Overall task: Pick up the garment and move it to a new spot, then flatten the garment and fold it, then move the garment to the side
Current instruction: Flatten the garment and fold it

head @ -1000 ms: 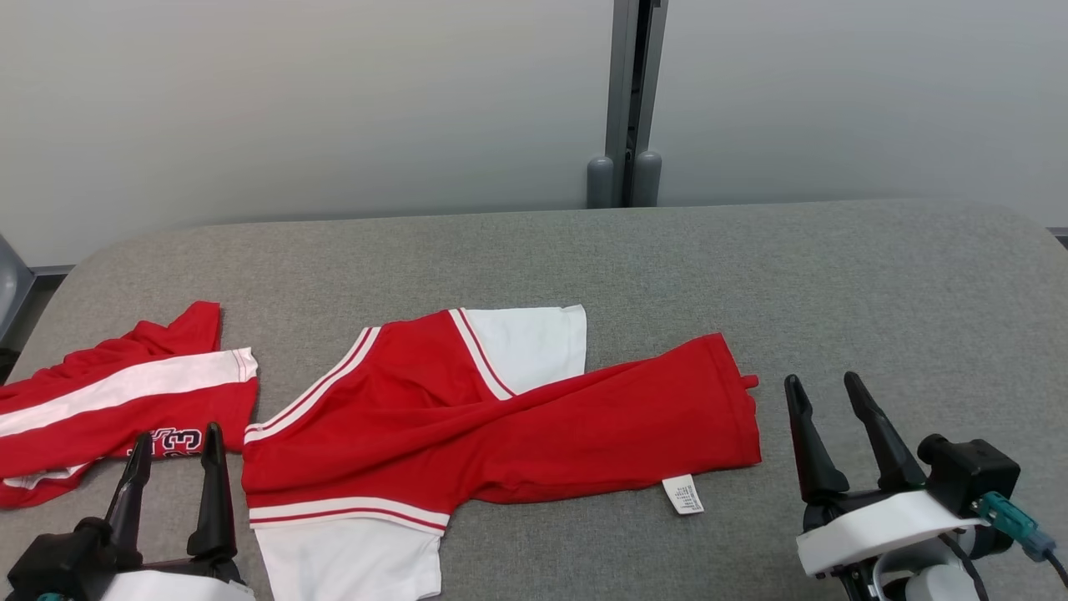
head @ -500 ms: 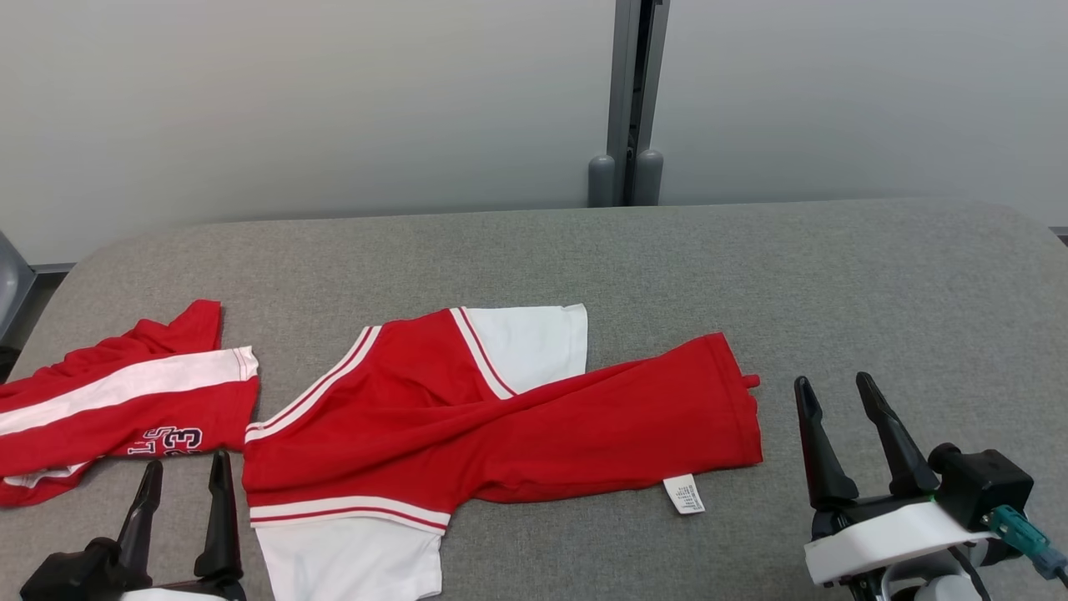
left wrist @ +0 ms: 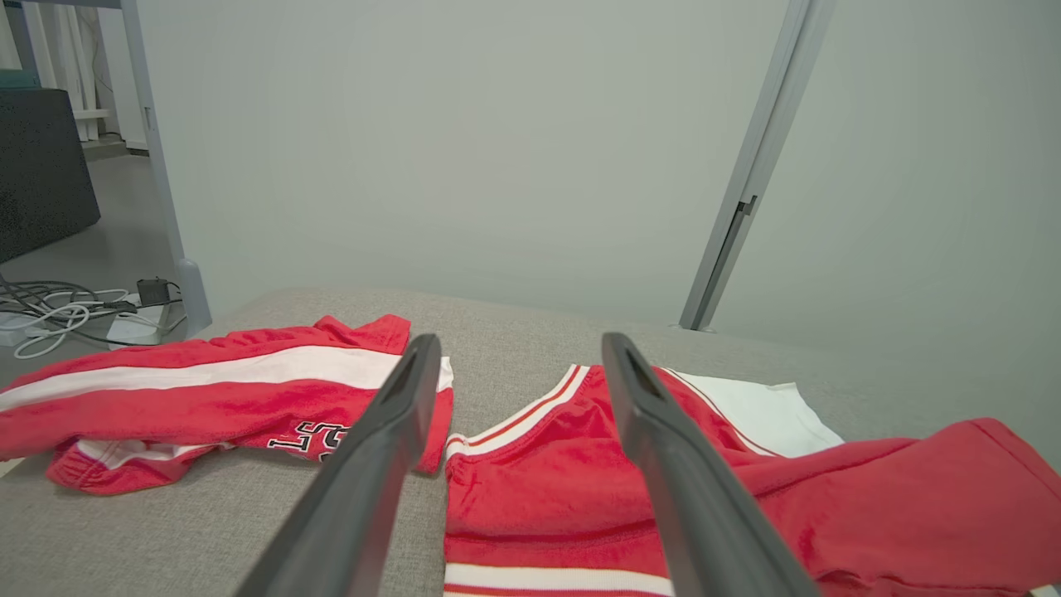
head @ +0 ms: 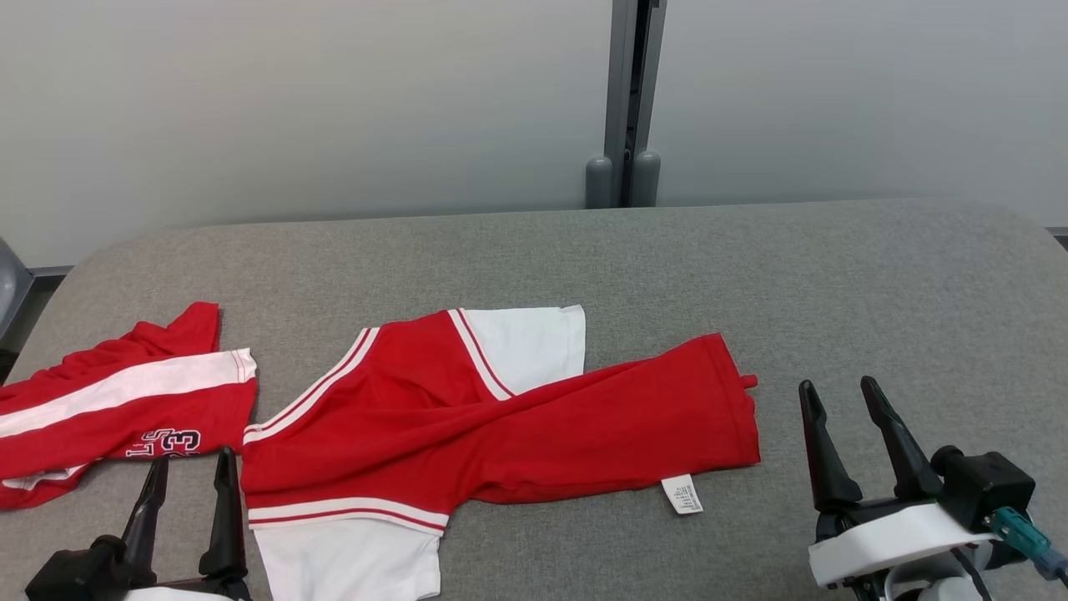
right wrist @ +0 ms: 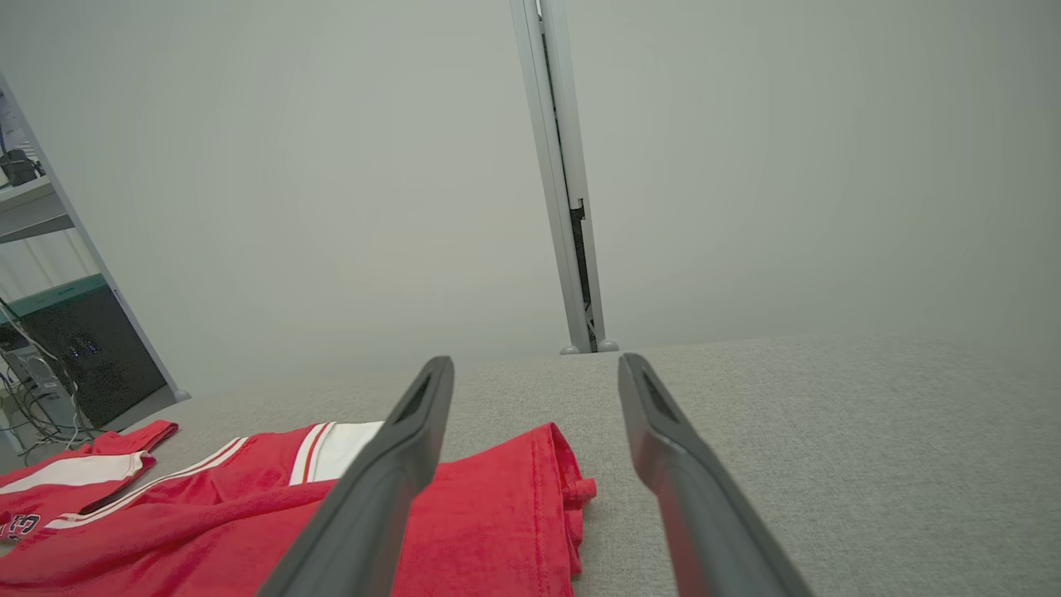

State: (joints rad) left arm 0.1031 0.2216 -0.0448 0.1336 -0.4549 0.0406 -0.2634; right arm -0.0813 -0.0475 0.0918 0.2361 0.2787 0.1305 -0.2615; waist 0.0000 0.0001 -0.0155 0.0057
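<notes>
The garment [head: 501, 417], a red shirt with white sleeves, lies in the middle of the grey table [head: 834, 275], its body doubled over toward 3 o'clock. It seems half folded, perhaps only rumpled, so proper folding and moving aside are not yet done. The left gripper [head: 191, 457] at 7 o'clock and the right gripper [head: 836, 382] at 4 o'clock stand wide and empty. Another red garment [head: 125, 401] lies at 9 o'clock. A pale wall [head: 334, 108] with a grey post [head: 626, 100] stands at 12 o'clock.

Two red-and-white garments lay on one grey tabletop [head: 751, 275]: one T-shirt [head: 501, 417] with two white sleeves, and one lettered garment [head: 125, 401]. One white care label [head: 682, 494] showed. There were two pincers, a left pincer [head: 192, 456] and a right pincer [head: 836, 382], each with two dark fingers [head: 822, 451]. One grey post [head: 624, 100] had two rounded feet [head: 597, 179].
</notes>
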